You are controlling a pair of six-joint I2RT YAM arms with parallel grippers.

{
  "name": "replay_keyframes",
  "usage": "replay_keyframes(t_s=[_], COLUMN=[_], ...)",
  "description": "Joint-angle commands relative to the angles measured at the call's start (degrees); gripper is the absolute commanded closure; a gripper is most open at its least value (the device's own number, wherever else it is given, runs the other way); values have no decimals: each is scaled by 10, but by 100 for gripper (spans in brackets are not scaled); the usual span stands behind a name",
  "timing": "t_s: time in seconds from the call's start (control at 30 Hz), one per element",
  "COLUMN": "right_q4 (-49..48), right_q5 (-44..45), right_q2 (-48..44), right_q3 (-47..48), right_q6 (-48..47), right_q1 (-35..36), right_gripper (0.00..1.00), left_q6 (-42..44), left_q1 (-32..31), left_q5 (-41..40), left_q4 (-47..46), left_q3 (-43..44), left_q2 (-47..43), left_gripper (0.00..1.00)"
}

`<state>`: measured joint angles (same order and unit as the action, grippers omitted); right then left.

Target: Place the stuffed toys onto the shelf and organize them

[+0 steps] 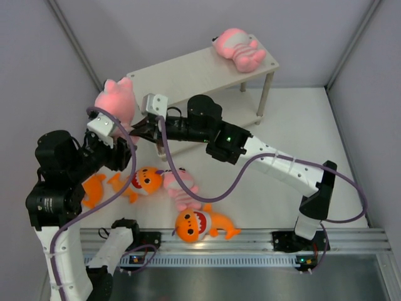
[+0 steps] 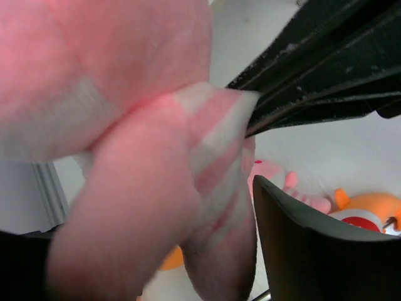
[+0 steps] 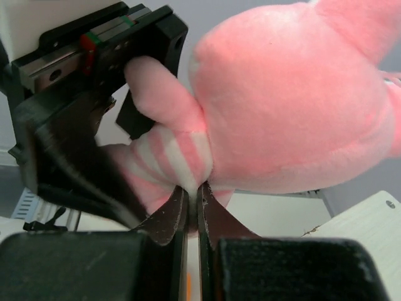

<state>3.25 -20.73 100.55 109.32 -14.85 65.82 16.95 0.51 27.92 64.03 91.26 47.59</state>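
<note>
White tabletop (image 1: 301, 122), grey walls (image 1: 156, 25) behind, aluminium rail (image 1: 263, 236) along the near edge.

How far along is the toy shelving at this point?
Done: one pink toy lies on the shelf's top tier. In hand: a second pink toy, its striped belly pinched in the right gripper's shut jaws, not yet on the shelf. Left: a third pink toy and the orange sharks on the table.

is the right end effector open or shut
Shut: the right end effector pinches the pink plush toy by its striped fabric, jaws together.
</note>
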Motion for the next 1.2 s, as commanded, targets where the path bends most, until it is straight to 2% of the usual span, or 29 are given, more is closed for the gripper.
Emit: replay_keyframes(t_s=[0.0,0.03,0.13,0.2,0.33,0.4,0.53,0.63,0.67,0.83,0.9,1.07,1.17], right_q4=[-20,-23,-27,-46,-49,-40,-55,-101,-110,-125,-142,-172,-166], right_q5=[10,14,7,-16,-118,-136,-163,-201,-207,-208,-187,-130,-132], right_q2=[-9,-15,-31,-33,2,17,55,95,105,144,136,105,103], right_q3=[29,28,27,28,67,85,97,116,121,141,106,47,42], right_q6=[37,48,100,166,253,274,297,363,395,432,451,493,494], right_q1=[-6,-12,-46,-86,-165,-192,-214,-230,-237,-241,-250,-284,-298], right_gripper=[100,100,100,100,100,100,100,100,100,99,91,87,73], left_q6=[21,26,37,41,38,34,33,33,32,31,34,39,38], left_q1=[-2,-2,-2,-2,-2,-2,-2,-2,-2,-2,-2,-2,-2], left_q5=[27,14,-28,-47,-69,-74,-76,-79,-79,-82,-83,-82,-78], left_q4=[-9,-10,-10,-10,-9,-10,-10,-10,-11,-10,-9,-10,-10], left_q3=[11,14,31,41,45,39,28,23,22,17,14,8,5], left_q2=[-11,-13,-14,-15,-12,-12,-15,-14,-14,-15,-17,-21,-21], left_gripper=[31,16,5,1,1,1,1,1,1,1,1,1,1])
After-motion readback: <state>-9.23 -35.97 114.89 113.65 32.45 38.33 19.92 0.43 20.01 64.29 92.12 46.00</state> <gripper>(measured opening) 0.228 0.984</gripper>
